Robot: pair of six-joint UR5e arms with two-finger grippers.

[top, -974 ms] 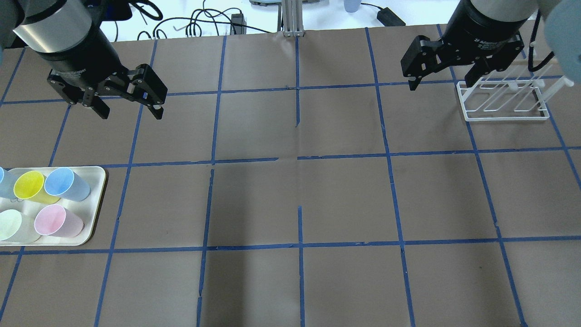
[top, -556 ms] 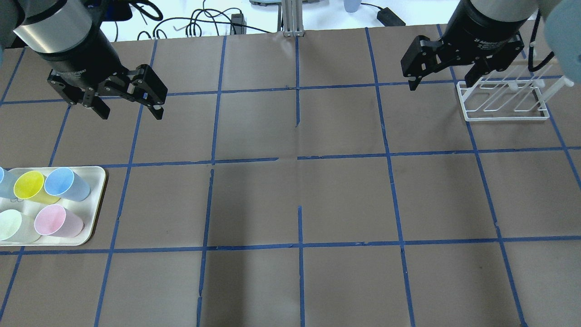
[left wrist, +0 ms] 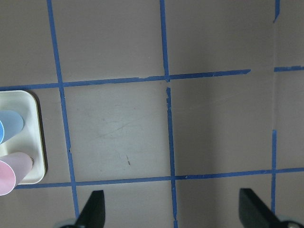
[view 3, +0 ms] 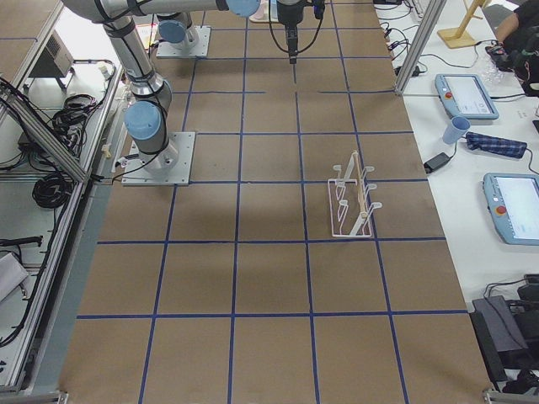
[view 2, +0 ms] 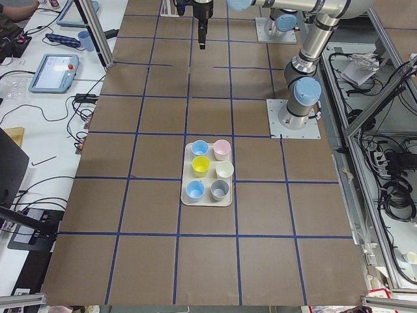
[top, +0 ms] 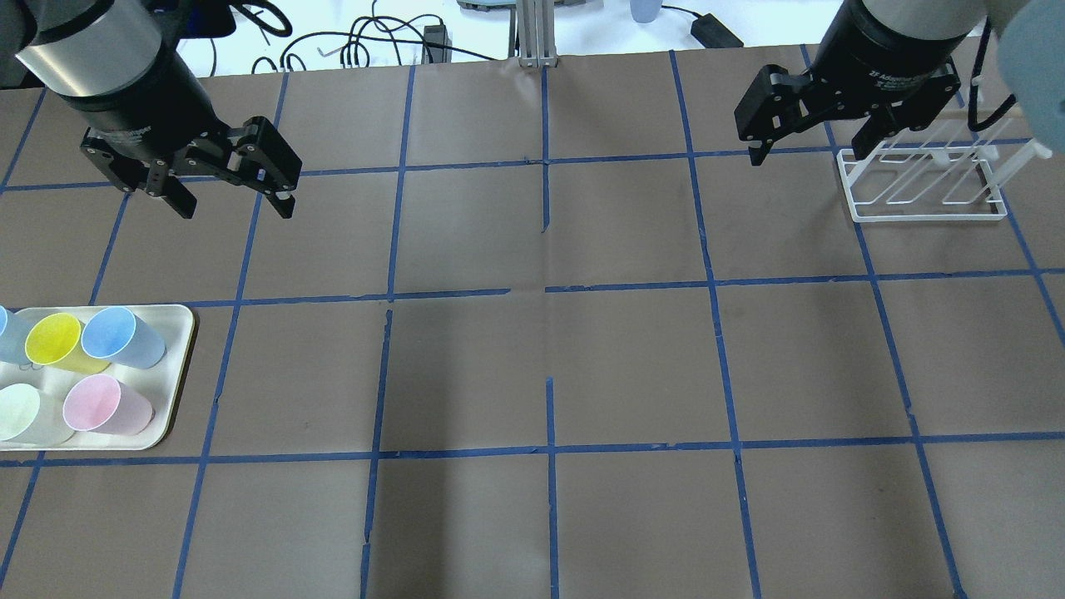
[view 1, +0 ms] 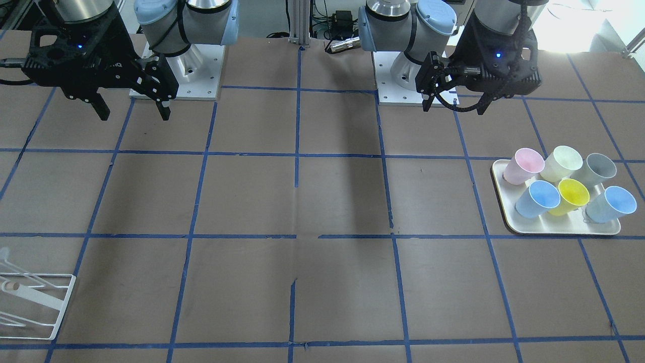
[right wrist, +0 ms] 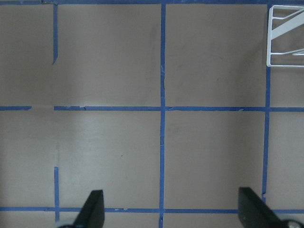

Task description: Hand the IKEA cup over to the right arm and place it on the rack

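Note:
The yellow IKEA cup (top: 54,339) stands upright among other cups on a cream tray (top: 181,366) at the table's left edge; it also shows in the front view (view 1: 573,194) and the left side view (view 2: 200,165). My left gripper (top: 235,208) hangs open and empty, high above the table and beyond the tray; its wrist view shows only the tray's corner (left wrist: 33,142). My right gripper (top: 805,156) is open and empty, hovering just left of the white wire rack (top: 923,187). The rack also shows at the front view's lower left (view 1: 35,302) and in the right wrist view (right wrist: 287,35).
On the tray around the yellow cup stand two light blue cups (top: 116,333), a pink cup (top: 100,403), a pale cream cup (top: 21,412) and a grey one (view 1: 597,169). Brown paper with a blue tape grid covers the table. Cables lie past its far edge.
My left gripper has barely moved, still open. The right gripper, cups and rack have not moved.

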